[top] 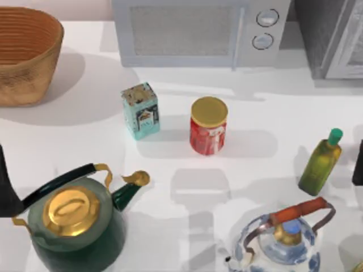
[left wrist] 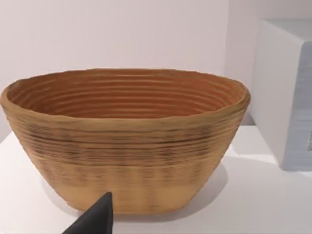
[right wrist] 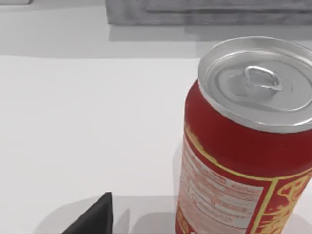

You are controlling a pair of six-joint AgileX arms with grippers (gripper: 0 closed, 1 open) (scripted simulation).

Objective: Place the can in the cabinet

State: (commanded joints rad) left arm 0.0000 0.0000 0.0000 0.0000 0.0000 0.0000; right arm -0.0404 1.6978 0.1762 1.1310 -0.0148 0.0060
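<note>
The can (right wrist: 243,146) is red with yellow print and a silver pull-tab top. It stands upright on the white table (right wrist: 87,122), close in front of my right wrist camera and beside a dark part of my right gripper (right wrist: 95,219), which does not touch it. The cabinet (top: 334,39), a grey box with a paler framed door, stands at the back right corner. Its base (right wrist: 204,12) lies beyond the can. My right arm (top: 358,164) is at the table's right edge. My left arm (top: 4,187) is parked at the left edge, facing the basket.
A woven basket (top: 25,56) sits back left, with a white microwave (top: 198,31) next to the cabinet. Mid-table are a teal tin (top: 140,110) and a red jar with a gold lid (top: 209,126). A green bottle (top: 320,161), a green kettle (top: 74,224) and a blue-white kettle (top: 286,241) stand nearer the front.
</note>
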